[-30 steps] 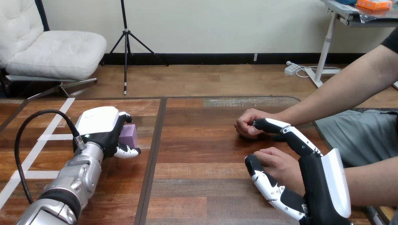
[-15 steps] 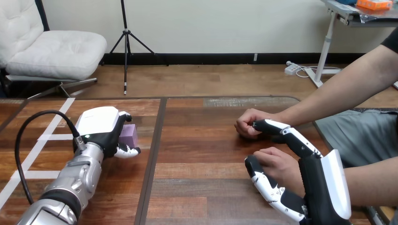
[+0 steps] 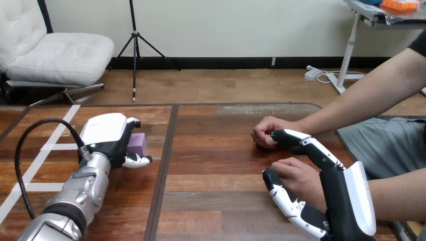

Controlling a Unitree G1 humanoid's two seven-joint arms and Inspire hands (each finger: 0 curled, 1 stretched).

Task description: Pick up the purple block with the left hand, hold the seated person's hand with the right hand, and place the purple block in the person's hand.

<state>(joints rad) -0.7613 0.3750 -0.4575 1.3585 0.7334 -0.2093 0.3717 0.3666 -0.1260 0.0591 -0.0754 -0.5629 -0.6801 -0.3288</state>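
Wooden table [image 3: 221, 165], planked top, dark seam [image 3: 162, 170] running front to back. Left of seam: purple block [image 3: 138, 144] just beside it, white tape strips [image 3: 52, 147] farther left. Right of seam: person's far hand [image 3: 265, 131] and person's near hand [image 3: 300, 175] rest on the top.

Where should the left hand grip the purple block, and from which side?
Grip the purple block on its far and near faces, coming from its left, as the left hand sits now. It is boxy and lies flat on the table, so those flat, parallel faces suit fingers behind and thumb in front.
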